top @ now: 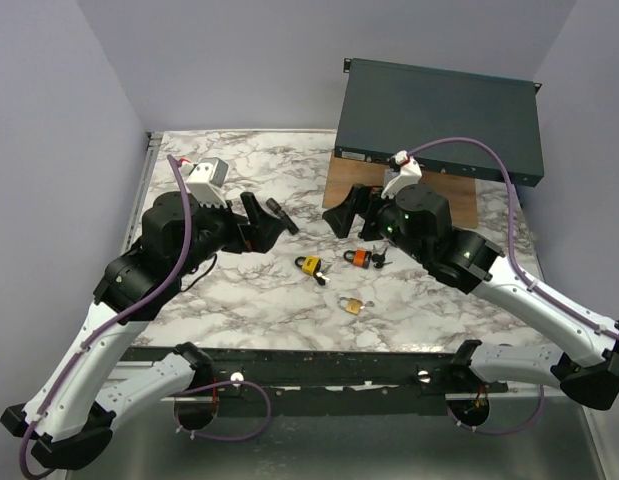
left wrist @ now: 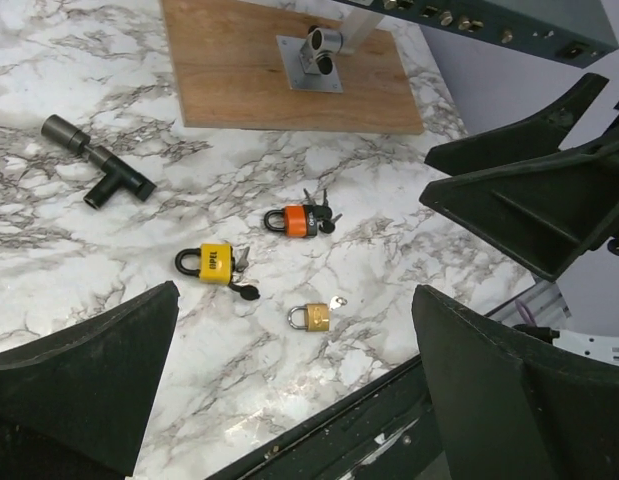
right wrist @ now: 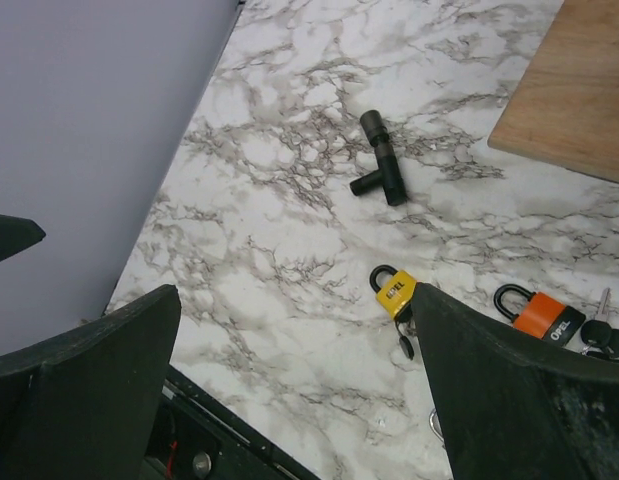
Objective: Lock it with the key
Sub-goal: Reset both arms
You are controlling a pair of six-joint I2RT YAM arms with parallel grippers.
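Three padlocks lie on the marble table (top: 239,290). A yellow padlock (top: 309,266) (left wrist: 215,263) (right wrist: 393,293) has a black-headed key in it. An orange padlock (top: 359,257) (left wrist: 295,220) (right wrist: 540,316) lies beside a bunch of keys (left wrist: 323,213). A small brass padlock (top: 353,303) (left wrist: 314,317) has a small key at its base. My left gripper (top: 269,217) (left wrist: 289,400) is open and empty, held above the table left of the locks. My right gripper (top: 347,212) (right wrist: 299,390) is open and empty, above the orange padlock's far side.
A black T-shaped pipe piece (left wrist: 97,170) (right wrist: 381,171) lies on the table under the left gripper. A wooden board (left wrist: 289,70) with a metal mounting bracket (left wrist: 319,52) sits at the back, and a dark equipment box (top: 439,120) stands on it. The table's front edge has a black rail (top: 319,365).
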